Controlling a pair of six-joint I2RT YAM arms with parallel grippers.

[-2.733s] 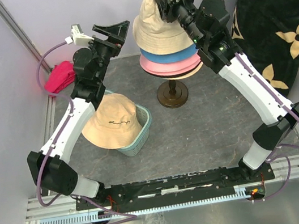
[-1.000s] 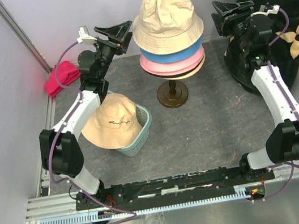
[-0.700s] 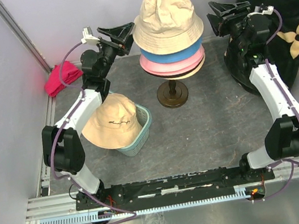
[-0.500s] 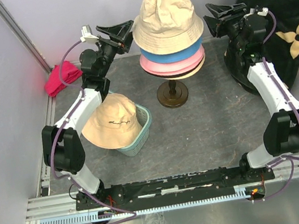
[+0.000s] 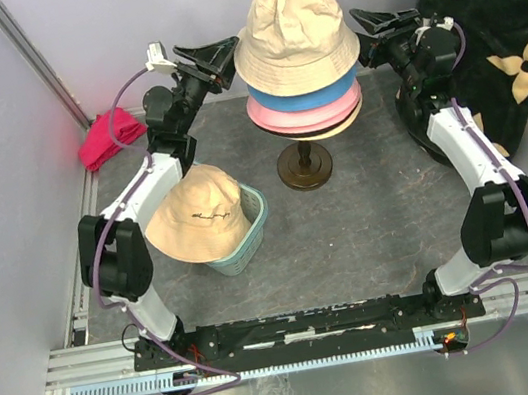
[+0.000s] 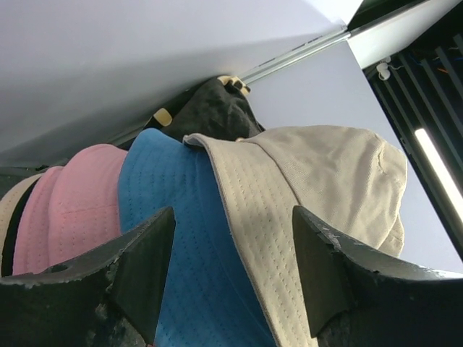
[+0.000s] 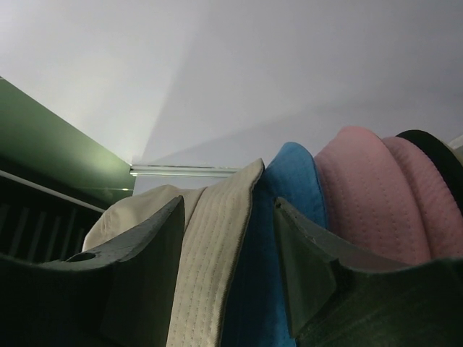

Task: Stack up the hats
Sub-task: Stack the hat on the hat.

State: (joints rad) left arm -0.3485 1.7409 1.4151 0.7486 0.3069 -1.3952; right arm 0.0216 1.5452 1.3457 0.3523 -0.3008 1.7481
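The left gripper [image 5: 224, 50] is released, its two fingers spread wide with nothing between them. It hangs at the left edge of the hat stack, tips just beside the brim of the top beige hat [image 5: 293, 20]; whether they touch the fabric cannot be told. Its wrist view looks between the fingers at that brim lying over the blue hat [image 6: 181, 217], with the pink hat [image 6: 72, 210] further left.

The right gripper [image 5: 375, 25] is also released and empty. It sits at the right edge of the same stack, level with the beige brim. Its wrist view shows the beige, blue and pink layers in turn, then a black hat [image 7: 434, 155] at the far edge.

The stack sits on a dark stand [image 5: 304, 165] at the back middle of the desk [image 5: 373, 240]. A second beige hat [image 5: 198, 214] lies in a teal basket [image 5: 256, 221] near the left arm. A red cloth [image 5: 110, 137] lies at the back left, and a black flowered cloth [image 5: 497, 16] at the back right.
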